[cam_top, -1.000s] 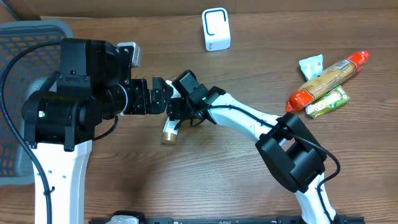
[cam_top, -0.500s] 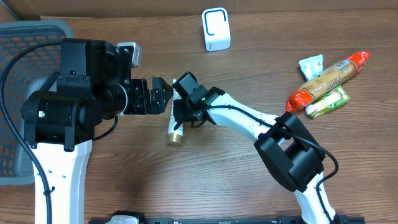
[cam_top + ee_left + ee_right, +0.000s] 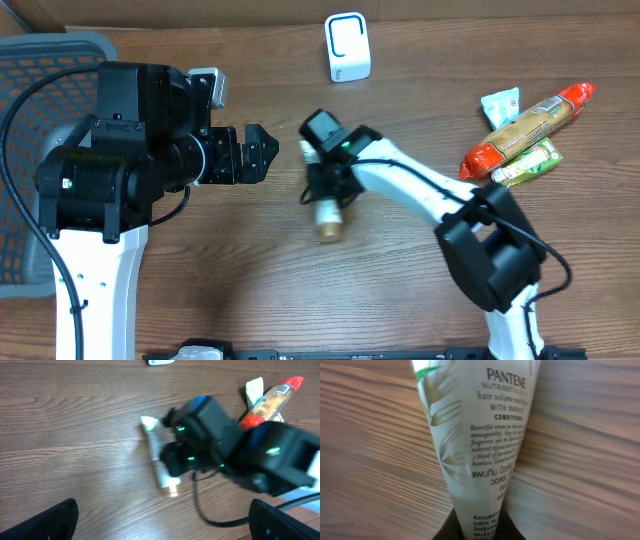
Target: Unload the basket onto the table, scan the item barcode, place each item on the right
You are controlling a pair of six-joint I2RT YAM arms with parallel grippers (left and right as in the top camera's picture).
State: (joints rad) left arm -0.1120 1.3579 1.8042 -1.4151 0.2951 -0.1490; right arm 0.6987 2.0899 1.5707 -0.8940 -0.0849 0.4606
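Note:
The item is a white Pantene conditioner tube [image 3: 327, 214] with a gold cap, held just over the wood table at its centre. My right gripper [image 3: 326, 186] is shut on the tube's middle. In the right wrist view the tube [image 3: 480, 435] runs up from between the dark fingers [image 3: 512, 531] of that gripper [image 3: 479, 529], with its printed text facing the camera. No barcode shows. My left gripper [image 3: 256, 155] stands wide open to the left of the tube and holds nothing. The left wrist view shows the tube [image 3: 159, 469] ahead of that gripper [image 3: 162, 525].
A white scanner-like box [image 3: 347, 47] stands at the back centre. Several snack packets [image 3: 525, 125] lie at the right. A grey basket [image 3: 40, 60] sits at the far left behind the left arm.
The right gripper has closed on the tube and carried it to the right, away from the left gripper. The tube's cap end has swung right. The left gripper has stayed open in place.

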